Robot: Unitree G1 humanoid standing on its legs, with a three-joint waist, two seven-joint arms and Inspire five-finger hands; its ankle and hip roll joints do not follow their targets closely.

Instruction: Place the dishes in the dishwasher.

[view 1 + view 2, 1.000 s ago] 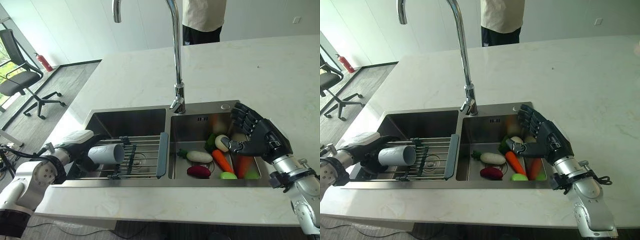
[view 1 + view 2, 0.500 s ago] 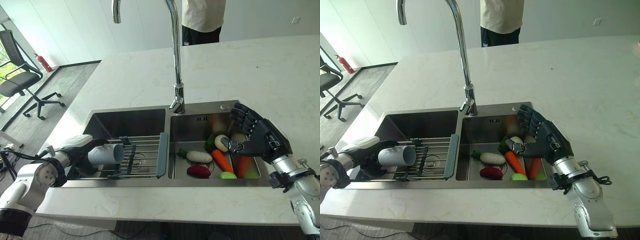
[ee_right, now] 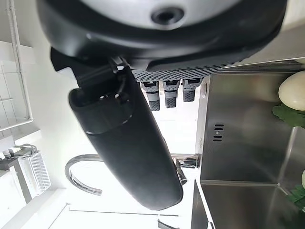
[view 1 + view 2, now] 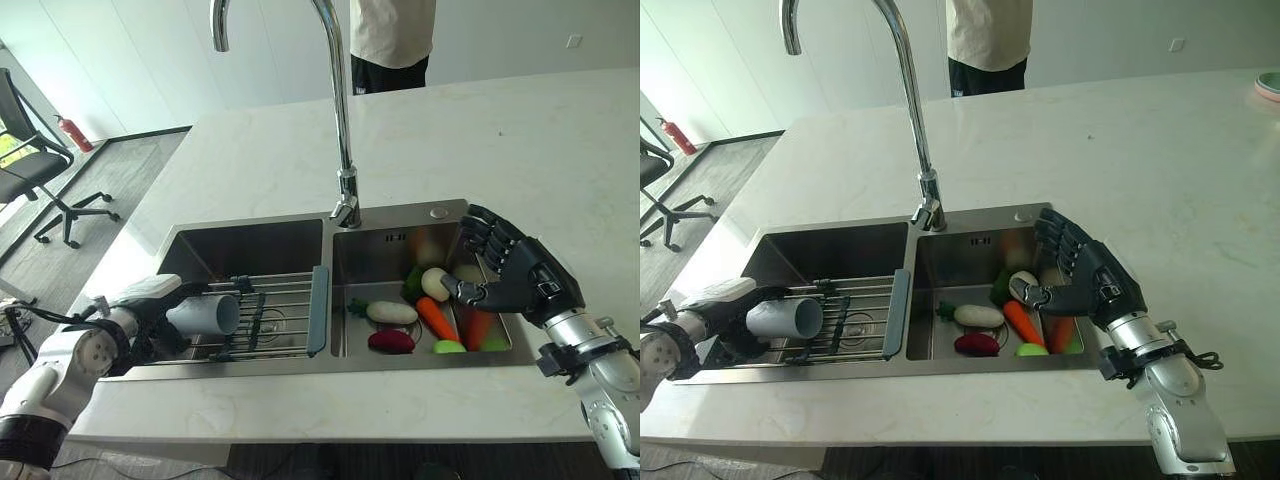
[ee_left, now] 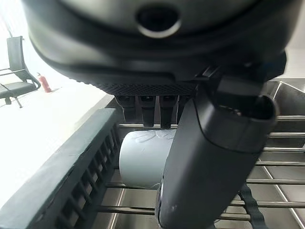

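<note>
Left eye view: no writing can be read on anything. The left hand has its fingers spread round a pale grey cup, which lies on its side on the wire rack in the sink's left basin, long axis across the sink and open mouth toward the divider. The right hand, loosely spread and holding nothing, hovers over toy vegetables in the right basin. Beyond stands the faucet, then a person behind the counter.
</note>
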